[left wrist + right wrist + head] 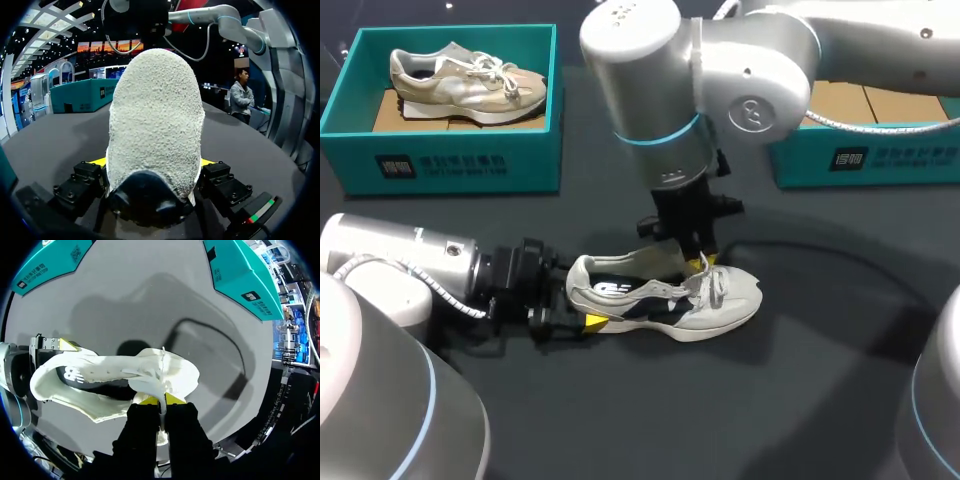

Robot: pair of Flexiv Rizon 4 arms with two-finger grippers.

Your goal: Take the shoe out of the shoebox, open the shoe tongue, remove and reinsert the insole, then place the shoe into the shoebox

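Left claw (582,303) clamped across shoe (670,295) heel, right claw (701,263) pinching it from above

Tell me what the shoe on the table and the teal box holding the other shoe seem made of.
The grey shoe: heel looks like matte suede or nubby textile, by its pebbled, rough surface in the left wrist view; dark side panels look smoother, perhaps synthetic. The teal shoebox: likely printed cardboard with a matte finish; brown board shows inside.
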